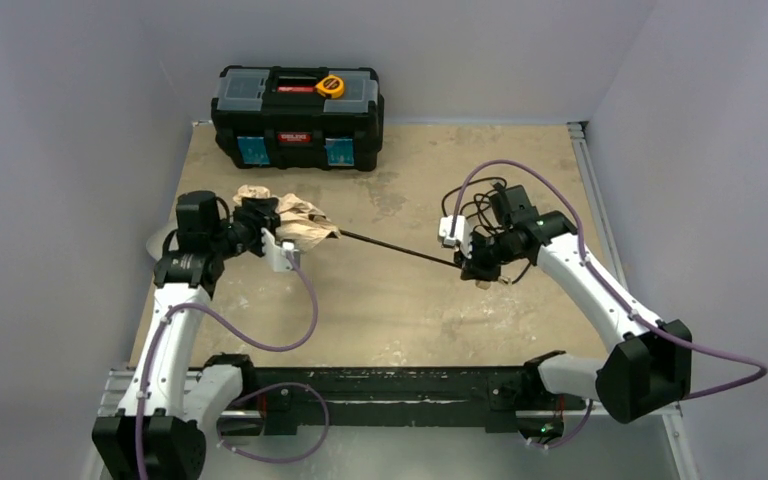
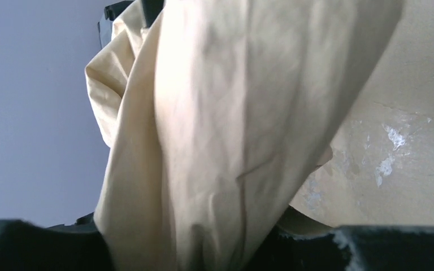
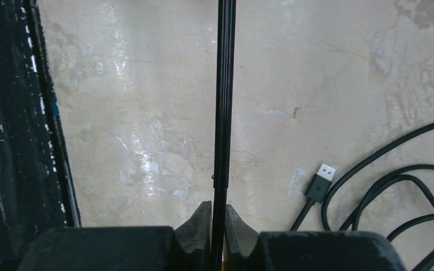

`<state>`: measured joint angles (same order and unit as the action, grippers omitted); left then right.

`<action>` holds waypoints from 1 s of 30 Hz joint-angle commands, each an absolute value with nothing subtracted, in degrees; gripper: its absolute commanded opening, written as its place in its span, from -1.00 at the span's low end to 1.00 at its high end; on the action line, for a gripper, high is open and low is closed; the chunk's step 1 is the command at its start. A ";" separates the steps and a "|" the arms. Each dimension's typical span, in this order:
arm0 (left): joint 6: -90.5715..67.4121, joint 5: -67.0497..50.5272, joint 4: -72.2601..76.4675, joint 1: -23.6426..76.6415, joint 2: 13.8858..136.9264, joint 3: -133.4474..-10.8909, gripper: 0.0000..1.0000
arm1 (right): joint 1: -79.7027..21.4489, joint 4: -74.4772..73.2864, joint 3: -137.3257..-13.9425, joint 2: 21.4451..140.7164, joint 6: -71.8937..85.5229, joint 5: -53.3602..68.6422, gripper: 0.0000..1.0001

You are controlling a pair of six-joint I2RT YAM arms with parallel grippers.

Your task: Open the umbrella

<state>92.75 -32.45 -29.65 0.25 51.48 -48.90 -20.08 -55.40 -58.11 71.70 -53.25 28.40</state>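
Observation:
The umbrella is held stretched above the table between my two grippers. Its beige canopy (image 1: 300, 222) is bunched and folded at the left, and it fills the left wrist view (image 2: 220, 124). Its thin black shaft (image 1: 400, 249) runs right from the canopy. My left gripper (image 1: 272, 230) is shut on the bunched canopy, with fabric packed between the dark fingers (image 2: 34, 245). My right gripper (image 1: 470, 263) is shut on the shaft (image 3: 225, 101) near the handle end, with both pads (image 3: 200, 228) pressed against it. The handle shows just past the right gripper.
A black toolbox (image 1: 297, 117) with a yellow tape measure (image 1: 330, 86) on its lid stands at the back left. A loose black USB cable (image 1: 472, 200) lies by the right gripper, its plug (image 3: 322, 182) on the table. Grey walls enclose three sides.

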 commanded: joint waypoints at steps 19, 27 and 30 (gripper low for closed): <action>98.15 -47.27 -32.32 3.74 46.19 -56.34 -1.00 | -25.36 -55.40 -84.14 73.02 -38.39 47.98 0.21; 96.64 -52.37 -30.73 5.23 46.14 -58.79 -1.00 | -29.12 -55.02 -78.81 80.37 -42.17 38.65 0.61; 95.57 -52.72 -29.80 5.19 46.49 -59.59 -1.00 | -29.03 -54.40 -74.33 78.93 -45.23 35.96 0.37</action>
